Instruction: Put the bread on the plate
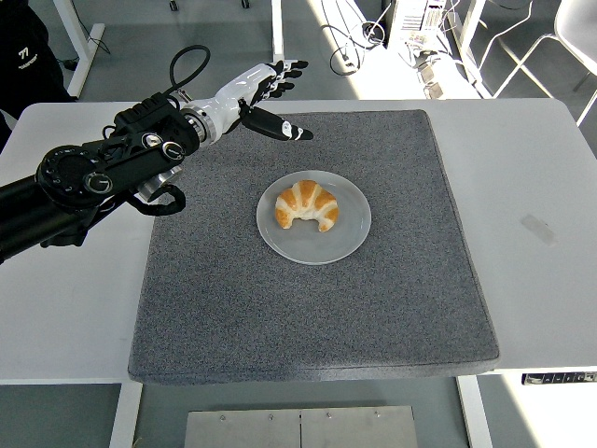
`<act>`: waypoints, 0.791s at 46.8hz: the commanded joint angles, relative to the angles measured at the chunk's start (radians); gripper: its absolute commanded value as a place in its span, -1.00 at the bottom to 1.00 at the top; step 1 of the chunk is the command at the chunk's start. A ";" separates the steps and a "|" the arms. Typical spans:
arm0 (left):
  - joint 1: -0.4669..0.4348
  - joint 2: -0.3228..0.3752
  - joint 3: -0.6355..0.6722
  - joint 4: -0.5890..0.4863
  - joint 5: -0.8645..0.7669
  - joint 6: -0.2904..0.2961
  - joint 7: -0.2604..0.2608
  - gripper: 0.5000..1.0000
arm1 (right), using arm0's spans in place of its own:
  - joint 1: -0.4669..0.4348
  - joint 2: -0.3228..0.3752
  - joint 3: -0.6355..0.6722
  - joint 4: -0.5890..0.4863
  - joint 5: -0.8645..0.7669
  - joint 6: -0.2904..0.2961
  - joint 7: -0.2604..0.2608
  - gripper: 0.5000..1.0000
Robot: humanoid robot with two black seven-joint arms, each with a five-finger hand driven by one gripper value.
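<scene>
From my station I find the bread (306, 204), a golden croissant, lying on the plate (349, 240), a pale round dish sitting on the grey mat (308, 317) near its centre. The croissant rests left of the plate's middle with its curved back toward the far side and both tips pointing near; nothing touches it. The mat covers the middle of the white table (536, 177). I see the left hand (266, 93) raised over the far-left part of the mat, well apart from the plate, fingers spread wide and straight, thumb angled out toward the right, holding nothing. Its black arm (89, 182) enters from the left edge and crosses the table's left portion, with a black cable (182, 63) looping up behind the wrist. I note a small strip of tape (538, 228) on the bare tabletop at right. A person's dark clothing (23, 47) shows at the far-left corner.
</scene>
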 commanded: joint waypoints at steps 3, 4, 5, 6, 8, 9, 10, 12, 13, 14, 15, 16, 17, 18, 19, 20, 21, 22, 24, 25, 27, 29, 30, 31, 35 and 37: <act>0.018 -0.001 -0.031 0.059 -0.074 0.000 -0.016 0.79 | 0.000 0.000 0.000 0.000 0.000 0.000 0.001 1.00; 0.018 -0.001 -0.034 0.070 -0.080 -0.001 -0.017 0.79 | 0.000 0.000 0.000 0.000 0.000 0.000 0.000 1.00; 0.020 -0.001 -0.039 0.078 -0.085 0.000 -0.022 0.79 | 0.000 0.000 0.000 0.000 0.000 0.000 0.001 1.00; 0.021 -0.001 -0.043 0.087 -0.089 -0.001 -0.026 0.79 | 0.001 0.000 0.000 0.000 0.000 0.000 0.001 1.00; 0.023 -0.003 -0.057 0.104 -0.103 -0.001 -0.042 0.79 | 0.001 0.000 0.000 0.000 0.000 0.000 0.000 1.00; 0.026 -0.003 -0.065 0.113 -0.112 0.000 -0.051 0.79 | 0.000 0.000 0.000 0.000 0.000 0.000 0.001 1.00; 0.034 -0.003 -0.074 0.121 -0.124 0.000 -0.060 0.79 | 0.000 0.000 0.000 0.000 0.000 0.000 0.001 1.00; 0.047 -0.003 -0.094 0.135 -0.150 -0.001 -0.075 0.79 | 0.000 0.000 0.000 0.000 0.000 0.000 0.000 1.00; 0.052 -0.003 -0.103 0.139 -0.163 0.000 -0.083 0.79 | 0.001 0.000 0.000 0.000 0.000 0.000 0.000 1.00; 0.058 -0.003 -0.114 0.145 -0.175 -0.001 -0.092 0.79 | 0.000 0.000 0.000 0.000 0.000 0.000 0.000 1.00; 0.064 -0.004 -0.123 0.151 -0.184 0.000 -0.103 0.79 | 0.000 0.000 0.000 0.000 0.000 0.000 0.001 1.00; 0.070 -0.004 -0.132 0.158 -0.193 0.000 -0.112 0.79 | 0.000 0.000 0.000 0.000 0.000 0.000 0.000 1.00; 0.078 -0.007 -0.141 0.164 -0.200 0.000 -0.126 0.79 | 0.001 0.000 0.000 0.000 0.000 0.000 0.000 1.00; 0.084 -0.009 -0.150 0.171 -0.206 0.000 -0.141 0.79 | 0.000 0.000 0.000 0.000 0.000 0.000 0.000 1.00; 0.093 -0.011 -0.163 0.181 -0.212 0.000 -0.155 0.79 | 0.000 0.000 0.000 0.000 0.000 0.000 0.001 1.00; 0.103 -0.012 -0.175 0.190 -0.220 0.000 -0.170 0.79 | 0.000 0.000 0.000 0.000 0.000 0.000 0.001 1.00; 0.110 -0.014 -0.190 0.199 -0.227 0.000 -0.186 0.79 | 0.001 0.000 0.000 0.000 0.000 0.000 0.001 1.00; 0.120 -0.015 -0.207 0.210 -0.235 0.000 -0.201 0.79 | 0.001 0.000 0.000 0.000 0.000 0.000 0.001 1.00; 0.141 -0.017 -0.239 0.224 -0.252 0.000 -0.229 0.79 | 0.000 0.000 0.000 0.000 0.000 0.000 0.000 1.00; 0.152 -0.018 -0.255 0.228 -0.261 -0.001 -0.242 0.79 | 0.000 0.000 0.000 0.000 0.000 0.000 0.001 1.00; 0.173 -0.027 -0.278 0.236 -0.273 -0.001 -0.268 0.79 | 0.000 0.000 0.000 0.000 0.000 0.000 0.000 1.00; 0.192 -0.041 -0.293 0.240 -0.281 -0.001 -0.296 0.79 | 0.001 0.000 0.000 0.000 0.000 0.000 0.000 1.00; 0.198 -0.049 -0.299 0.243 -0.284 -0.001 -0.308 0.79 | 0.001 0.000 0.000 0.000 0.000 0.000 0.001 1.00; 0.205 -0.055 -0.304 0.251 -0.289 -0.001 -0.321 0.79 | 0.000 0.000 0.000 0.000 0.000 0.000 0.001 1.00; 0.222 -0.086 -0.319 0.294 -0.305 -0.003 -0.358 0.78 | 0.000 0.000 0.000 0.000 0.000 0.000 0.000 1.00; 0.229 -0.107 -0.324 0.312 -0.321 -0.004 -0.374 0.78 | 0.000 0.000 0.000 0.000 0.000 0.000 0.001 1.00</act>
